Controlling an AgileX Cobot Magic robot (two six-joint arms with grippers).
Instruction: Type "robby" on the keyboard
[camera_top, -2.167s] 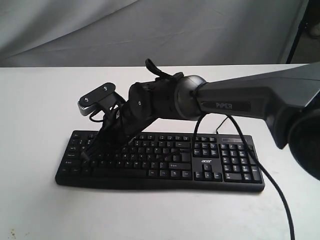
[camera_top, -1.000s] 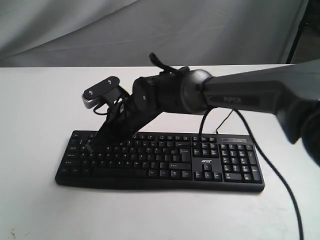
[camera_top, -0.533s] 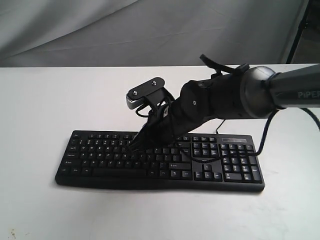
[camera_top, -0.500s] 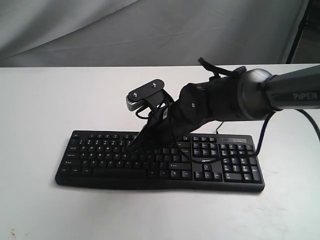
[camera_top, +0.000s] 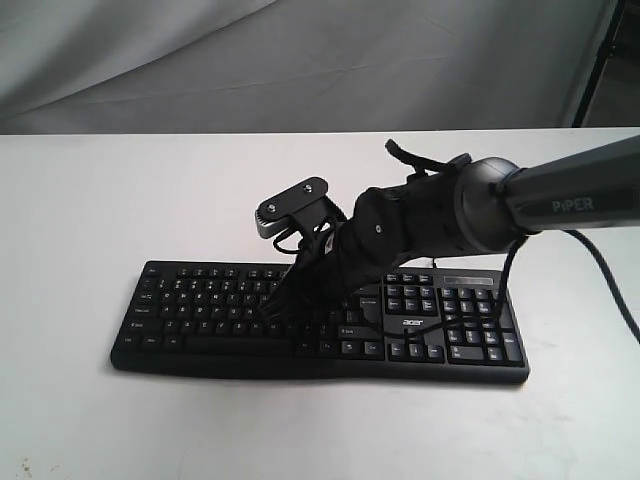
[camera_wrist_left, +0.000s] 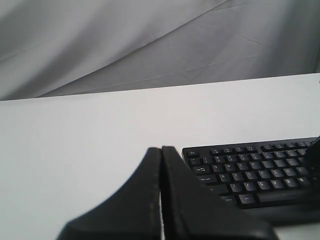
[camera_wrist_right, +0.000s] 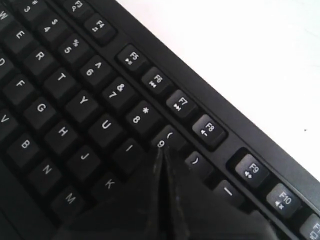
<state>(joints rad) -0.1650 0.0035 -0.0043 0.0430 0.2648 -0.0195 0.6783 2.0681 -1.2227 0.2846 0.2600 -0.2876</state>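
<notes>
The black keyboard (camera_top: 190, 300) lies across the white table, number pad to the right. My right gripper (camera_top: 271, 320) reaches in from the right and slants down onto the middle of the letter rows. In the right wrist view its shut fingertips (camera_wrist_right: 160, 151) sit just below the 9 key (camera_wrist_right: 165, 139), between I and the key right of it, covering the O position. I cannot tell whether the tip presses a key. My left gripper (camera_wrist_left: 161, 149) is shut with nothing in it, held out over the table well short of the keyboard. It does not show in the exterior view.
The right arm's black cable (camera_top: 600, 270) hangs past the number pad (camera_top: 482, 325) and loops over the arrow-key area. A grey cloth backdrop (camera_top: 300, 60) hangs behind the white table (camera_top: 80, 220). A dark stand leg (camera_top: 600, 50) is at the far right.
The right gripper has swung right from the keyboard's left letter keys to the middle keys.
</notes>
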